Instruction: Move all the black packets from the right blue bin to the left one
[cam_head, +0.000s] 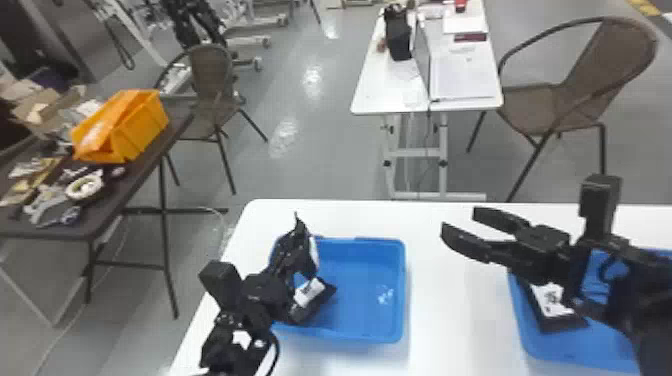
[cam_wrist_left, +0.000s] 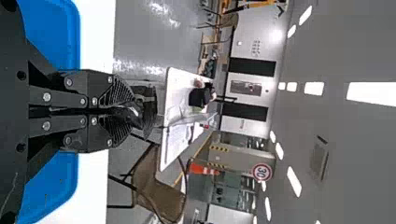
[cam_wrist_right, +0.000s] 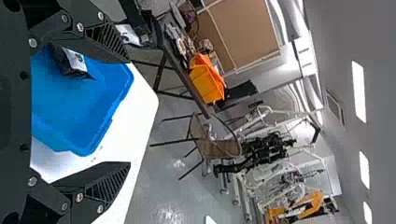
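My left gripper (cam_head: 284, 267) is over the left side of the left blue bin (cam_head: 370, 332), shut on a black packet (cam_head: 305, 252) that is partly tilted up. In the left wrist view the left gripper (cam_wrist_left: 122, 111) has its fingers together around the dark packet (cam_wrist_left: 148, 111). Another black packet (cam_head: 311, 296) with a white label lies inside the left bin. Open and holding nothing, my right gripper (cam_head: 460, 222) is between the bins, above the far side of the right blue bin (cam_head: 542, 345). That bin holds a labelled black packet (cam_head: 550, 305). The right gripper (cam_wrist_right: 130, 112) shows widely spread fingers.
Both bins stand on a white table (cam_head: 450, 320), with a strip of tabletop between them. Beyond are a dark side table with an orange bin (cam_head: 125, 130), a second white table (cam_head: 385, 95) and chairs.
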